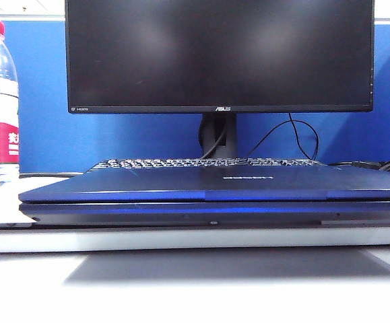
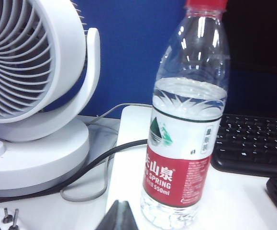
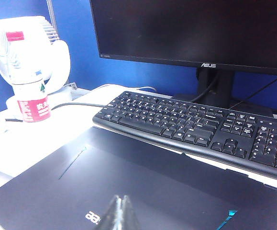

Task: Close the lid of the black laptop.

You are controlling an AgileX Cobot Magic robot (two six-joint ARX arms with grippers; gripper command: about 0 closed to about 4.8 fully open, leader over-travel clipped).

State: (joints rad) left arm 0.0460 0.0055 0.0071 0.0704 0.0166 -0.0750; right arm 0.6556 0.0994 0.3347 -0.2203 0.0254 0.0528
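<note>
Laptop (image 1: pixel 215 195) is lying flat on the white table (image 1: pixel 181 289), lid (image 3: pixel 143 187) down on the base; from the front only a thin dark seam is showing between the two. A small green light is glowing at the right end of the front edge. White lettering on the lid's back is showing just beside my right fingertips in the wrist view.

My right gripper (image 3: pixel 120 213) is hovering well above the near part of the lid. Its two fingertips are pressed together, holding nothing. They are hanging well clear of the lid's surface.

My left gripper (image 2: pixel 119 215) is off to the left, well apart from the laptop. Only a dark tip is peeking into its wrist view, and those fingers are closed. It is sitting just near of the bottle (image 2: pixel 186 139), which is standing upright, red cap and red label, partly filled.

Just beyond the lid a keyboard (image 3: pixel 195 127) is lying, and behind that the monitor (image 1: pixel 218 54) is standing, screen dark. A white fan (image 2: pixel 33 96) is sitting left of the bottle, a black cable (image 2: pixel 95 163) running past its base.
</note>
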